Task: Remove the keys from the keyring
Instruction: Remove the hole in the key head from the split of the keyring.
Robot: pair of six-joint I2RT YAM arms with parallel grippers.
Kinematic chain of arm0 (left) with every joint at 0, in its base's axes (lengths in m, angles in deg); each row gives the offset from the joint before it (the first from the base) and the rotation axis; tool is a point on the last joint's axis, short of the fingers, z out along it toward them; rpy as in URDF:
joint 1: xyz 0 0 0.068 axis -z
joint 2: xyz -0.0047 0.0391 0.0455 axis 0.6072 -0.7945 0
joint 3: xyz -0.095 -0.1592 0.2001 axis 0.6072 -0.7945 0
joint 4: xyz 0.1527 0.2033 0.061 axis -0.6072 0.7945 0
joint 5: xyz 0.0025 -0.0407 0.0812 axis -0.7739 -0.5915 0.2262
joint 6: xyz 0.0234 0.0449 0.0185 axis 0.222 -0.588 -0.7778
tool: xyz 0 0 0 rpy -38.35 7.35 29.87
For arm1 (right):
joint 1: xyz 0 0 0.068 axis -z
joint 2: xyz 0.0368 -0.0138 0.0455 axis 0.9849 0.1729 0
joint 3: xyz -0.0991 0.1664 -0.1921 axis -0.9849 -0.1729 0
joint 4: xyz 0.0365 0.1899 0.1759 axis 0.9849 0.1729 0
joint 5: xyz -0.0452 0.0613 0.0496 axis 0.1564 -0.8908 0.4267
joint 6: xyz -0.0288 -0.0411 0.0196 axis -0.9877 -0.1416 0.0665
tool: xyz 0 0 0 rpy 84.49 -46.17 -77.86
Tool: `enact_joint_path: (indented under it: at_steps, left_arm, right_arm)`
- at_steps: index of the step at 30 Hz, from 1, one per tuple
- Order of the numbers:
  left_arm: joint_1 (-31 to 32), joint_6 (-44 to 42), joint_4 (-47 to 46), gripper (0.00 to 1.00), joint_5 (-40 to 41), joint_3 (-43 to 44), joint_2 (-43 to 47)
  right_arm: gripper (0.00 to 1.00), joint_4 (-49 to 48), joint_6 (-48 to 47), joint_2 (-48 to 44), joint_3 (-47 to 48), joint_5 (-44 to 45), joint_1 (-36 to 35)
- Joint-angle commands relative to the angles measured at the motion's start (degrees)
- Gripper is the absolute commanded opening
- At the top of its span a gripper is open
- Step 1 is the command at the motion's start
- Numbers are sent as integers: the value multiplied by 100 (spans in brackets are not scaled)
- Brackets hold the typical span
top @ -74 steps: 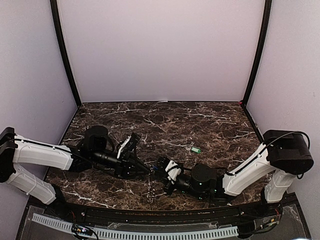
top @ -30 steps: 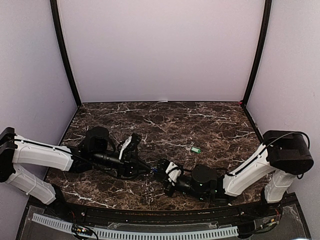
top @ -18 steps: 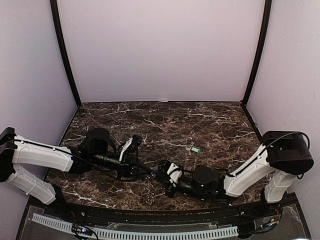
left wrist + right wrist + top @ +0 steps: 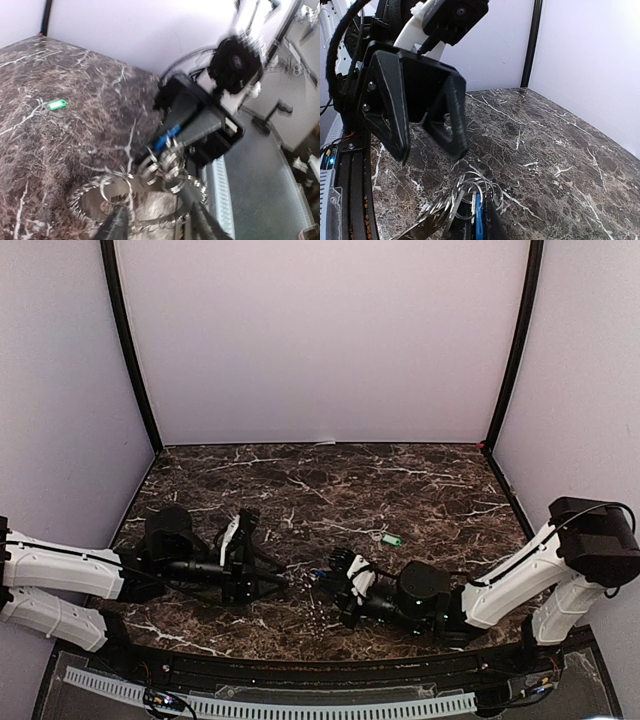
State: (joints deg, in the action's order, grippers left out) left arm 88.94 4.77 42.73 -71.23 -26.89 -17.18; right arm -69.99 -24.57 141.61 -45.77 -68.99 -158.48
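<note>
1. Marble-look dark table (image 4: 400, 480). Both arms reach in low near its front edge, and their tips almost meet in the middle.
2. The right tool (image 4: 332, 585) is clenched on a blue key (image 4: 166, 138). In its own wrist view the blue plastic head sits pinched right between its tips. A bunch of small wire rings (image 4: 165, 167) fans out just past them.
3. The keyring (image 4: 95, 199), the flat toothed one, joins onto that bunch of wire rings. It sits lower than them, on the left tool's side. It's tilted and low over the table, but I can't tell whether it actually touches the surface.
4. The left tool (image 4: 280, 580) is released. Its two fingers (image 4: 447, 112) stand wide apart with nothing between them. The tips are just beside the ring bunch, and from the right wrist view there looks to be a small gap, so no contact as far as I can see.
5. The green key (image 4: 391, 539) lies flat on the table by itself, off the keyring. It's farther back than the two tools, on the right arm's side, and well apart from both.
6. The left wrist view is pretty blurry, so I can't count how many blue keys hang in the bunch. Only the one blue head shows clearly.
</note>
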Motion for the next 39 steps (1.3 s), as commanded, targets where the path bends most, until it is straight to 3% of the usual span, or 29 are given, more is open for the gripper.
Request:
enact_joint_path:
  at_steps: [1, 4, 9, 12, 21, 29, 39]
  left_arm:
    - [-266, 276, -584, 55, 71, 0, 112]
    - [-422, 635, -1040, 56, -691, 80, -111]
    - [-426, 757, -928, 40, -1570, 420, -299]
    - [-426, 943, -947, 39, -1771, 492, -293]
    - [-439, 1414, -449, 49, -1310, 555, -200]
    - [-517, 1741, -424, 50, -1227, 589, -215]
    - [-558, 1769, -309, 50, -552, 477, -133]
  right_arm:
    - [0, 128, 31, -280, 105, -527, 101]
    - [0, 242, 214, -459, 239, -981, 242]
    - [0, 511, 393, -588, 530, -1105, 396]
    - [0, 710, 411, -527, 726, -979, 462]
    - [0, 1024, 338, -299, 1184, -944, 540]
    - [0, 877, 348, -134, 1220, -1087, 555]
    - [0, 666, 395, -61, 1176, -1303, 551]
